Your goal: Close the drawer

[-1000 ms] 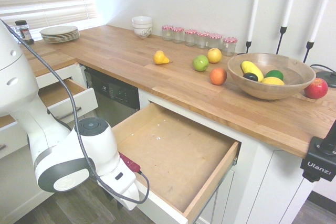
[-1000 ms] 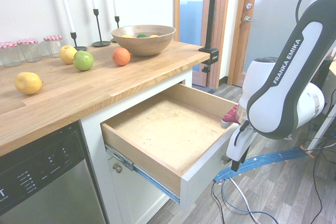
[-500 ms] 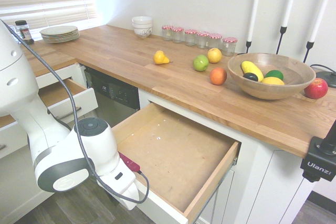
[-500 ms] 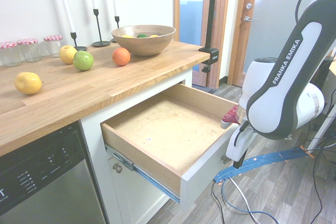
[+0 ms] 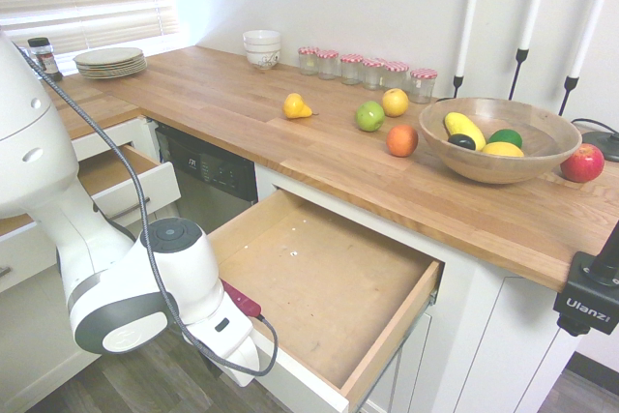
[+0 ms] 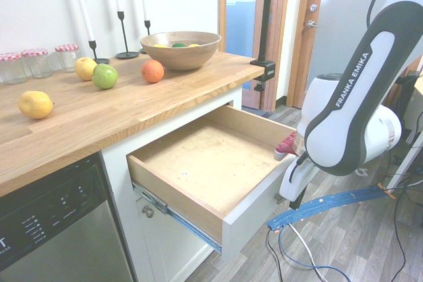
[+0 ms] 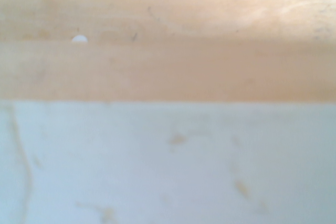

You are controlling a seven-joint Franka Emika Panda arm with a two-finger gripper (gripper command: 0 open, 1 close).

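Second exterior view: my gripper [image 6: 297, 204], fully closed and holding nothing I can make out, is at the open drawer's [image 6: 254, 212] front edge.

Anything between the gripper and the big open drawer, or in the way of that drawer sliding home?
Nothing visible: the gripper is already down at the front panel of the drawer, whose path back under the countertop looks unobstructed.

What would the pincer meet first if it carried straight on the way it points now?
Probably the floor: the pincer points down just outside the drawer's white front panel. Depth is unclear, though, so it might brush the panel or its handle on the way.
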